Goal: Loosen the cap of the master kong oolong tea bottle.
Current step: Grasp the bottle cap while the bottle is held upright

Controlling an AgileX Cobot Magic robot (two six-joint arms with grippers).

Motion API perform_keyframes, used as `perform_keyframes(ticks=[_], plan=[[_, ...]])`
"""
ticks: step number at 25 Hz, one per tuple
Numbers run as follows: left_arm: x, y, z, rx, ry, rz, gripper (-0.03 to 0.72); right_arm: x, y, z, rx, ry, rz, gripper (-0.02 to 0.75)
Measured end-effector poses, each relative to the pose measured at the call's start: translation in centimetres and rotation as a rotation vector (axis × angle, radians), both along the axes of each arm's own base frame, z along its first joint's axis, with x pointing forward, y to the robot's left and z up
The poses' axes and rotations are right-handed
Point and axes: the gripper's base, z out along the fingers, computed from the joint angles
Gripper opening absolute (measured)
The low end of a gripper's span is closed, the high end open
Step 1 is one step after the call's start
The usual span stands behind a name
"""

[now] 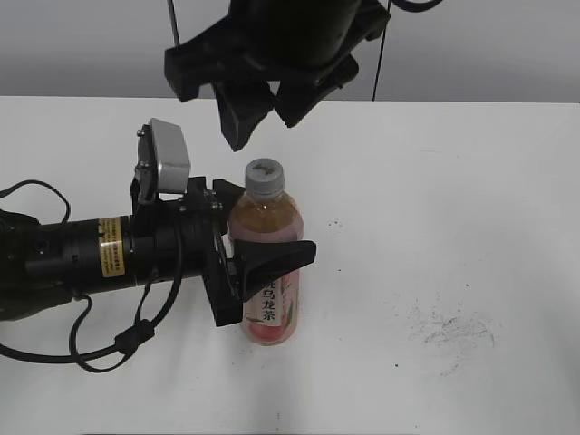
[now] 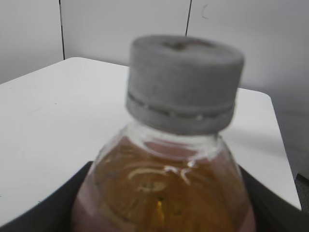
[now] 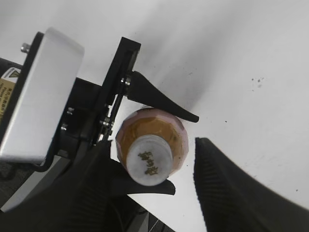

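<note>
The master kong oolong tea bottle [image 1: 267, 272] stands upright on the white table, amber tea inside, pink label low on it. Its light-grey cap [image 1: 265, 176] is on the neck; the cap also shows in the left wrist view [image 2: 183, 82] and from above in the right wrist view [image 3: 150, 163]. My left gripper [image 1: 258, 263] is shut on the bottle's body from the left, its fingers on both sides of the bottle [image 3: 159, 125]. My right gripper [image 1: 263, 109] hangs open above the cap, its fingers [image 3: 159, 193] on either side and apart from it.
The white table [image 1: 453, 227] has a scuffed dark patch [image 1: 453, 331] at the front right. The left arm's body and cable [image 1: 91, 263] lie along the left side. A grey wall stands behind the table.
</note>
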Motion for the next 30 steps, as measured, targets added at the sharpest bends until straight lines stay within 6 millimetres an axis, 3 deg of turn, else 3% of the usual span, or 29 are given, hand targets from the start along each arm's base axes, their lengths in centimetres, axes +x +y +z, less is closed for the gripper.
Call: perform_keyframes(ticks=[16, 30], plan=[[0.0, 0.0, 0.0, 0.000, 0.000, 0.000, 0.446, -0.2, 0.5, -2.9, -0.036, 0.101, -0.001, 0.416], [0.0, 0.0, 0.0, 0.000, 0.000, 0.000, 0.446, 0.1, 0.3, -3.0, -0.045, 0.095, -0.025, 0.361]])
